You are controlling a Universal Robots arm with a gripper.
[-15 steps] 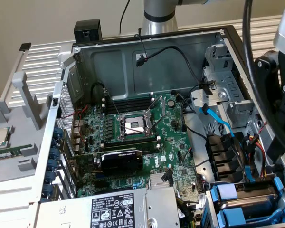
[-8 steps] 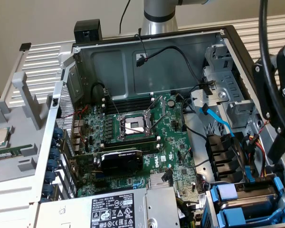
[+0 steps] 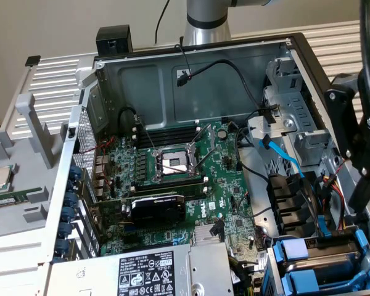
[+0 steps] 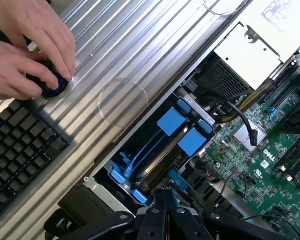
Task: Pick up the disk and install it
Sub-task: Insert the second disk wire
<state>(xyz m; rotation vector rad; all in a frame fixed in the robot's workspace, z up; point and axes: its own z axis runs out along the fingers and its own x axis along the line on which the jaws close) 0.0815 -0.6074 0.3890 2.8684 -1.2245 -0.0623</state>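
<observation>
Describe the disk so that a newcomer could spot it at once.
Start at the open computer case with its green motherboard. Go to the drive bay in the corner at the exterior view's lower right, beside the grey power supply. The disk sits there in a bright blue plastic frame, the only blue-framed block among grey metal and black cables.

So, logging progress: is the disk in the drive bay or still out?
In. The disk, clipped in its blue frame, sits down inside the drive bay at the case's edge; the shut tool hovers just above it.
</observation>
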